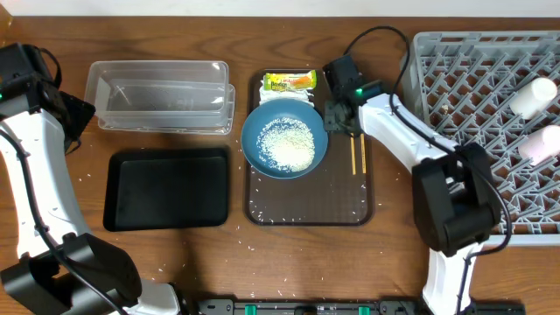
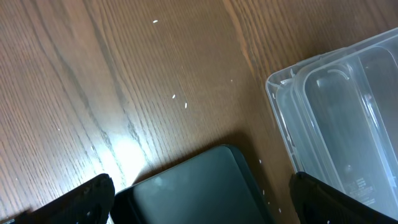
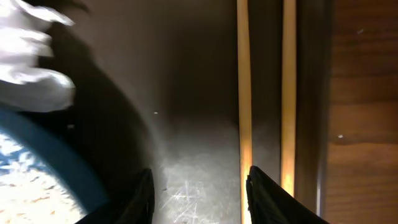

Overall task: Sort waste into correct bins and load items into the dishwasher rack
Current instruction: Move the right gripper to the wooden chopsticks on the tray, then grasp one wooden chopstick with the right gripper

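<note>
The wide dark-blue bowl (image 1: 284, 137) (image 3: 43, 158) holds white rice (image 1: 290, 145) and stands on the brown serving tray (image 1: 306, 206). Behind it lies the yellow-green wrapper (image 1: 289, 82), and a white napkin (image 3: 31, 65) shows at the bowl's rim. Two chopsticks (image 1: 357, 153) (image 3: 244, 93) lie along the tray's right side. My right gripper (image 1: 338, 116) (image 3: 199, 199) is open low over the bare tray floor between bowl and chopsticks, its right finger (image 3: 273, 199) overlapping one chopstick. My left gripper (image 1: 74, 118) (image 2: 202, 199) is open and empty above the black tray's corner (image 2: 199, 186).
The clear tub (image 1: 162, 96) (image 2: 342, 106) sits behind the black tray (image 1: 166, 188). The grey dishwasher rack (image 1: 477, 114) fills the right side, with a pink cup (image 1: 540, 144) and a pale item (image 1: 534, 96) in it. Loose rice grains (image 1: 262, 210) dot the serving tray and the table.
</note>
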